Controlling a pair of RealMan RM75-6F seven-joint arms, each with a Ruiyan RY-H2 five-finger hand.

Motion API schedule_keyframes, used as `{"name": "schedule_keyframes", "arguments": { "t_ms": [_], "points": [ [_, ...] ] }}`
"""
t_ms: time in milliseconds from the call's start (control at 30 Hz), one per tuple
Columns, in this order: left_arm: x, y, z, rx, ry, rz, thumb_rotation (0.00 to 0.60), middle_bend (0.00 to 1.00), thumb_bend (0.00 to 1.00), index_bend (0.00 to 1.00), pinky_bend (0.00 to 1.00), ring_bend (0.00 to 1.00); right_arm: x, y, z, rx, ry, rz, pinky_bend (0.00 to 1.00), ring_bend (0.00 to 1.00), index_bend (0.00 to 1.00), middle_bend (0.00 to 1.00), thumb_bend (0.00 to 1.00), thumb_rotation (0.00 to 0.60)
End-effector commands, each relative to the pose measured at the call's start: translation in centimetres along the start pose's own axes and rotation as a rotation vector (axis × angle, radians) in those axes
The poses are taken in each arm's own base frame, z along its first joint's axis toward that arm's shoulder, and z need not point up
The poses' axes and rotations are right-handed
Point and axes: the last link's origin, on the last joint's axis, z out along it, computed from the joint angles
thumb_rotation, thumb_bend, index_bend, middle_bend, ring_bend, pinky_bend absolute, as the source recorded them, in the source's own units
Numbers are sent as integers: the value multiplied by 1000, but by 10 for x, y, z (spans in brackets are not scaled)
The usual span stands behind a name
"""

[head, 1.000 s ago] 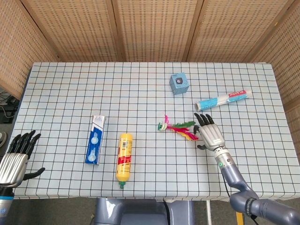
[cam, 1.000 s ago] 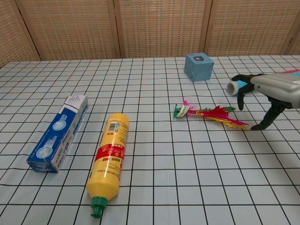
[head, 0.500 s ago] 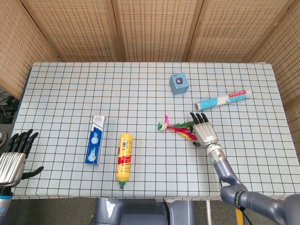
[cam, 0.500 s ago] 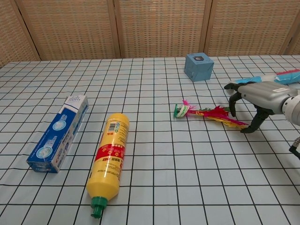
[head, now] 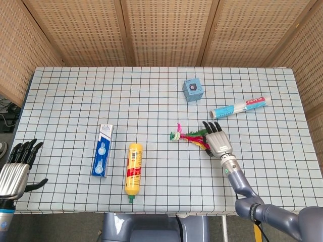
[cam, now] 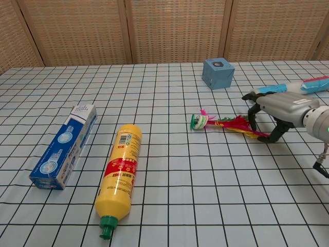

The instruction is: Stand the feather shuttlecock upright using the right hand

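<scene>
The feather shuttlecock point(head: 187, 136) point(cam: 222, 123) lies flat on the checked cloth, green base to the left, pink, red and yellow feathers pointing right. My right hand point(head: 217, 141) point(cam: 277, 109) is palm down at the table among the feather tips, fingers close together and curved, thumb reaching down beside the feathers. It grips nothing. My left hand point(head: 16, 169) hangs open off the table's front left corner, seen only in the head view.
A yellow bottle point(head: 133, 167) point(cam: 119, 174) and a blue toothpaste box point(head: 103, 149) point(cam: 65, 145) lie at front left. A blue cube point(head: 193, 89) point(cam: 218, 72) stands behind the shuttlecock. A rolled blue tube point(head: 240, 107) point(cam: 303, 86) lies behind my right hand.
My right hand has moved left and a little farther back, from beside the feather tips to among them. The shuttlecock and the left hand have stayed put.
</scene>
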Motion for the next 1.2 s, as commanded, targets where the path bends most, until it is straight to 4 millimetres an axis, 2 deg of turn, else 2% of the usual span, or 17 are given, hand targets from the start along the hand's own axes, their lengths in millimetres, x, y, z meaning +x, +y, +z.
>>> {"name": "schedule_keyframes", "arguments": {
  "t_ms": [33,233,300,600,800,833,1000,1100,1200],
  "points": [
    [0,0,0,1,-2,-1,600,0,0,0,0,0,-1,-1,2,-4,6,-16,0,0,561,0,512,600],
    [0,-1,0,-1,-1,-2,600,0,0,0,0,0,-1,1,3,-12,15,-24,0,0,620,0,696,600],
    [0,-1,0,-1,-2,-3,600,0,0,0,0,0,0,1,2,-10,18,-24,0,0,646,0,728,600],
    [0,0,0,-4,-4,-3,600,0,0,0,0,0,15,0,-1,23,81,-54,0,0,689,14,749,600],
    [1,-1,-1,-4,-4,-10,600,0,0,0,0,0,39,0,-7,57,154,-73,0,0,698,27,749,600],
    [2,-1,-1,-4,-1,-13,600,0,0,0,0,0,50,-1,-8,69,192,-92,0,0,699,27,749,600],
    [3,-2,-2,-7,-2,-20,600,0,0,0,0,0,76,-1,-16,93,254,-142,0,0,700,28,750,600],
    [4,-2,-2,-9,0,-23,600,0,0,0,0,0,99,-1,-20,111,312,-190,0,0,700,29,750,600],
    [5,-2,-3,-10,0,-25,600,0,0,0,0,0,111,-2,-23,122,330,-206,0,0,701,29,750,600]
  ]
}}
